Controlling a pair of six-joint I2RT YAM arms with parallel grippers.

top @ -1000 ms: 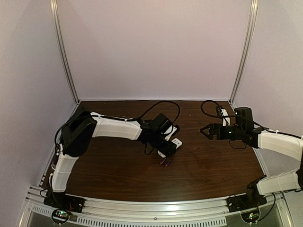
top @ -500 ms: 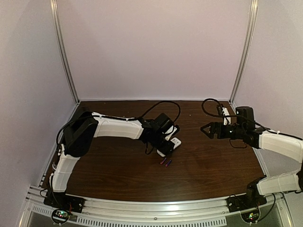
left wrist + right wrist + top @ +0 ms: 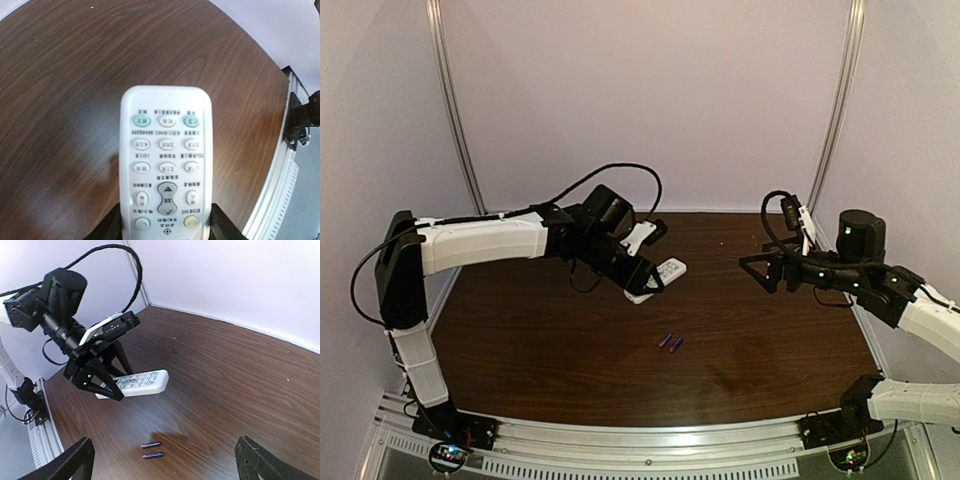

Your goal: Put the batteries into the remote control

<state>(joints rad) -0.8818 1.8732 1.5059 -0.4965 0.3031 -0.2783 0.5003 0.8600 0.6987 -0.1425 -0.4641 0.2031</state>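
A dark brown wood-grain table (image 3: 570, 375) has a ribbed aluminium rail (image 3: 650, 441) along its near edge. Pale lilac walls (image 3: 650, 100) close its left, far and right sides, with a metal upright (image 3: 455, 110) at each far corner.

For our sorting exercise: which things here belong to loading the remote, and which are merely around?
Job: slim white plastic remote, gripped in left claw; two small purple-blue cylindrical batteries.
Around: dark brown wooden table; plain pale walls; silver metal frame rail.
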